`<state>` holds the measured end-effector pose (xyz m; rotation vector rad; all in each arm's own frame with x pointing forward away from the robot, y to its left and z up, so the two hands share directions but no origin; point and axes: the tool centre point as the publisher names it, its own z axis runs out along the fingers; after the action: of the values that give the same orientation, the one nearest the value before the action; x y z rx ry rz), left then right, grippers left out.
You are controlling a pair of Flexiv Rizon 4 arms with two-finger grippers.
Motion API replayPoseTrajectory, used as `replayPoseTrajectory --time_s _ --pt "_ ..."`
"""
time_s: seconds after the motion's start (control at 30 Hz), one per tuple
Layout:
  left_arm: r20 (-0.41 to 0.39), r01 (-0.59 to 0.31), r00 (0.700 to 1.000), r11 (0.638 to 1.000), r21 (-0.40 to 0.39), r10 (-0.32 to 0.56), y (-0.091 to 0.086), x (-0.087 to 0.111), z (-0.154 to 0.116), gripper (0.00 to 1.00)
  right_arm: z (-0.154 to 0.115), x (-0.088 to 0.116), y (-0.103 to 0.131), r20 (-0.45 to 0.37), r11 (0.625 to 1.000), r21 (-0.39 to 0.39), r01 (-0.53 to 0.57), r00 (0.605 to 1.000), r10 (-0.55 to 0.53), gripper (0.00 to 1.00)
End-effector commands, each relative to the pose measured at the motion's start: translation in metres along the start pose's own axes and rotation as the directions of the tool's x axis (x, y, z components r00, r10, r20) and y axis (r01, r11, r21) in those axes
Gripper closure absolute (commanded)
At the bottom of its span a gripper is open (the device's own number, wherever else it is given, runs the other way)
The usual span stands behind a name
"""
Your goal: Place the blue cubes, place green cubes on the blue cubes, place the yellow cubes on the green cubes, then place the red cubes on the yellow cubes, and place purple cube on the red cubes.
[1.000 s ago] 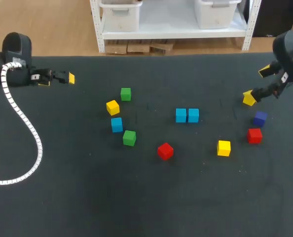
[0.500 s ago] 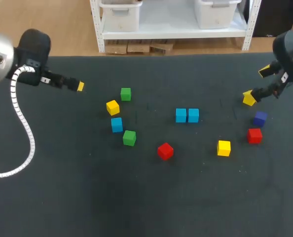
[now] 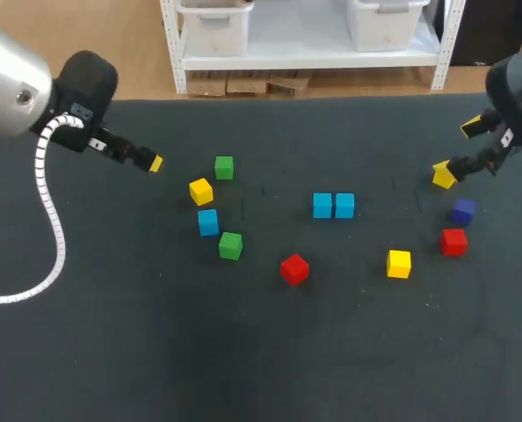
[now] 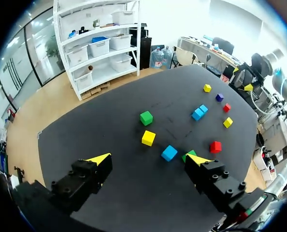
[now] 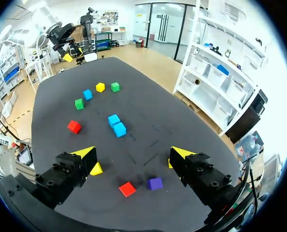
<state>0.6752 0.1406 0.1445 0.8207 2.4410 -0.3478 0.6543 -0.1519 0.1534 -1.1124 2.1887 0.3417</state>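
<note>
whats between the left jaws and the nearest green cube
Nothing but bare table up to the green cube; the head view shows it, but in the left wrist view a yellow cube appears in between.

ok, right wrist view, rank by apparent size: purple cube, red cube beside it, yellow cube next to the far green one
1. red cube and purple cube: they look alike, so no ranking between them.
2. yellow cube: smallest, but it lies farther from the camera, so its true size is unsure.

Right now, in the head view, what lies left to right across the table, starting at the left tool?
Left tool, left yellow cube, far green cube, middle red cube, left paired blue cube, right paired blue cube, near yellow cube. Omitted for overlap: lone blue, near green, right red, purple.
</note>
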Motion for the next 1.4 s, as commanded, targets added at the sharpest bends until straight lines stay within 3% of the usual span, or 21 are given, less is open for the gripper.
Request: replayPoseTrajectory --time_s 0.03,0.8,1.23,1.4 --pt "-0.027 0.006 1.0 1.0 -0.013 -0.006 0.003 -0.004 0.01 0.0 0.0 0.001 0.0 0.002 1.0 0.001 0.0 1.0 0.0 0.0" --pt "-0.121 -0.027 0.992 0.999 -0.018 0.025 0.0 0.003 0.044 0.0 0.0 0.001 0.0 0.002 1.0 0.001 0.0 1.0 0.0 0.0" --pt "-0.139 -0.037 0.99 0.999 0.0 0.036 -0.006 0.004 0.053 0.0 0.0 0.001 0.0 0.002 1.0 0.001 0.0 1.0 0.0 0.0" --pt "-0.111 -0.022 0.994 0.999 0.036 0.025 -0.007 0.004 0.05 0.0 0.0 0.001 0.0 0.002 1.0 0.001 0.0 1.0 0.0 0.0"
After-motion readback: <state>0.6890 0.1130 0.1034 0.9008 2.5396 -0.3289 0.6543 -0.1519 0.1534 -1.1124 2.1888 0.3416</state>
